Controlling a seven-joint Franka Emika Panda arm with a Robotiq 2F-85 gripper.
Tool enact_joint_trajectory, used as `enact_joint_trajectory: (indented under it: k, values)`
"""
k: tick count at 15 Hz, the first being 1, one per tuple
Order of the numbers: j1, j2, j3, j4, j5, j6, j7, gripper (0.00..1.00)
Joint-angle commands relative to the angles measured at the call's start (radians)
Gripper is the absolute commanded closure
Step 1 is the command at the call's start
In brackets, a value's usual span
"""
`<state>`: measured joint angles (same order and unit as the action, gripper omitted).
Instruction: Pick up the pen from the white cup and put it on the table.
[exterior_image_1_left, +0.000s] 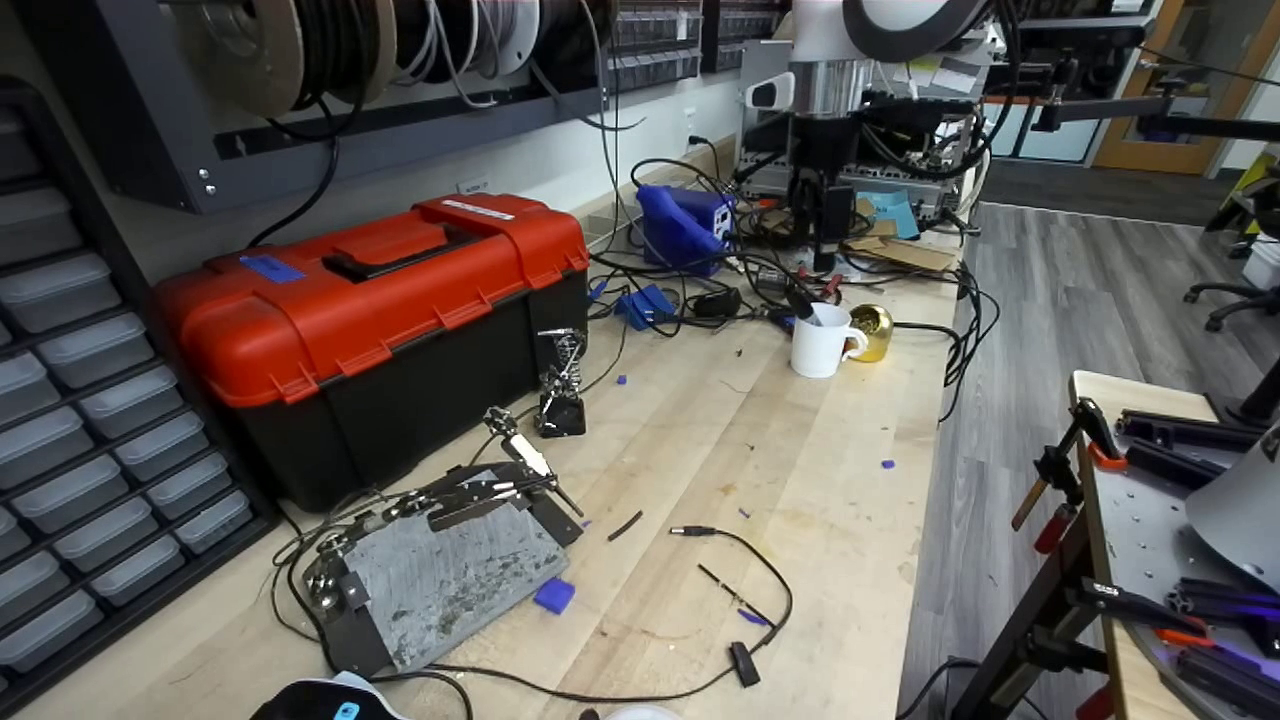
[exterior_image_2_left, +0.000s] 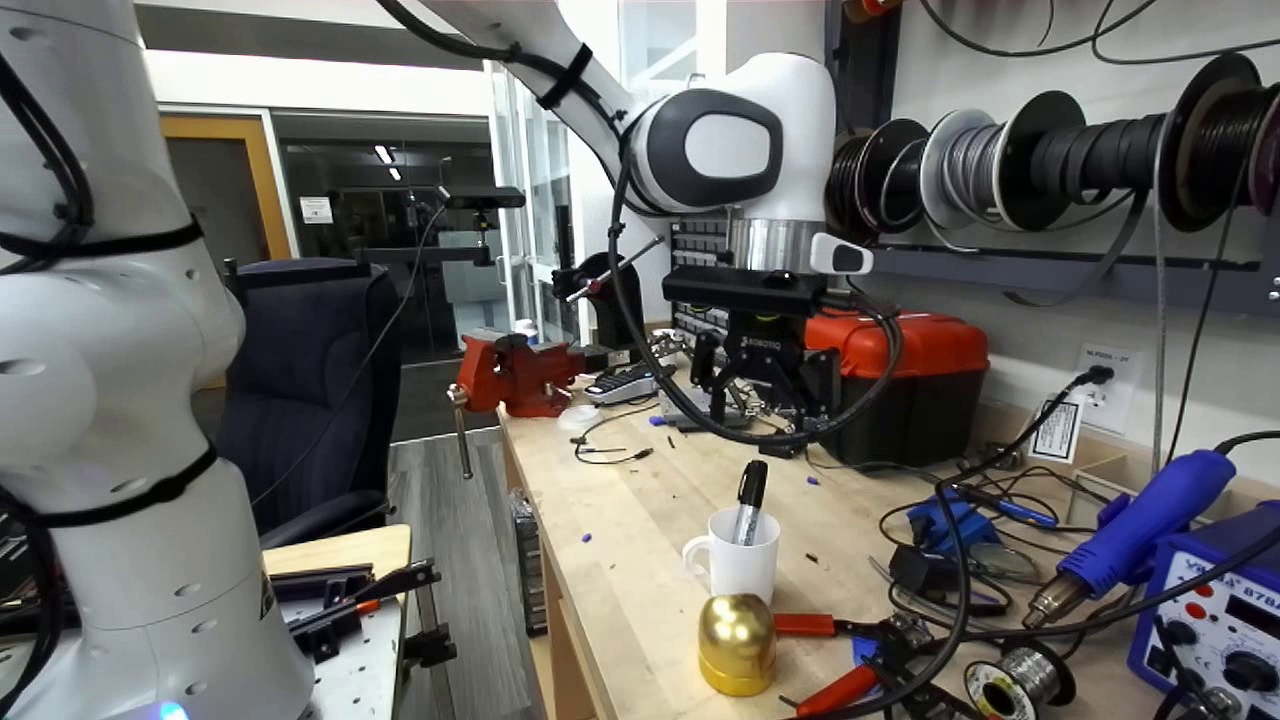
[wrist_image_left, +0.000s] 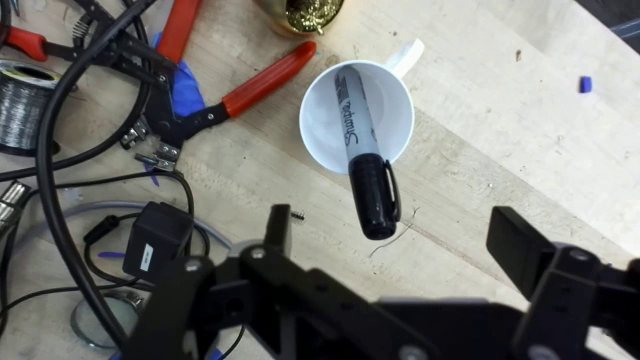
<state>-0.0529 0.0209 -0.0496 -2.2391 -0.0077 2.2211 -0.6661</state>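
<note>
Jaws on the gripper (wrist_image_left: 392, 239) are spread way apart, hanging up above the table (wrist_image_left: 550, 150). The pen (wrist_image_left: 364, 160), a grey Sharpie with a black cap, leans inside the white cup (wrist_image_left: 322, 130), cap poking out over the rim on the jaws' side. In the wrist view that cap shows between the jaws, a bit closer to the jaw on the side of the thick black cable (wrist_image_left: 44, 160), so not quite centred.

Room-wise: the cup's handle points away from the jaws toward the floor-side edge of the table, and over that way it's mostly open pale wood with a small blue scrap (wrist_image_left: 585, 84) on it. The jaw on that side has loads of bare wood beside it. That other jaw is the tight spot: a black adapter (wrist_image_left: 165, 225) shows just outside it down on the wood, and the cable loops farther out. Beyond the cup from the jaws sits a gold pot (wrist_image_left: 276, 17), and a red-handled tool (wrist_image_left: 197, 121) lies with one grip ending near the cup.
</note>
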Motion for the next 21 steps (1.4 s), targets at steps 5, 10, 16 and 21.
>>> enact_joint_trajectory:
  k: [5,10,16,21]
  values:
    - [-0.009,0.165,0.013,0.099,-0.034,-0.081,0.022,0.0]
    - [-0.02,0.198,0.019,0.099,-0.016,-0.073,0.011,0.25]
    - [-0.023,0.194,0.02,0.097,-0.016,-0.062,0.01,0.65]
    - [-0.025,0.186,0.019,0.091,-0.017,-0.053,0.011,0.98]
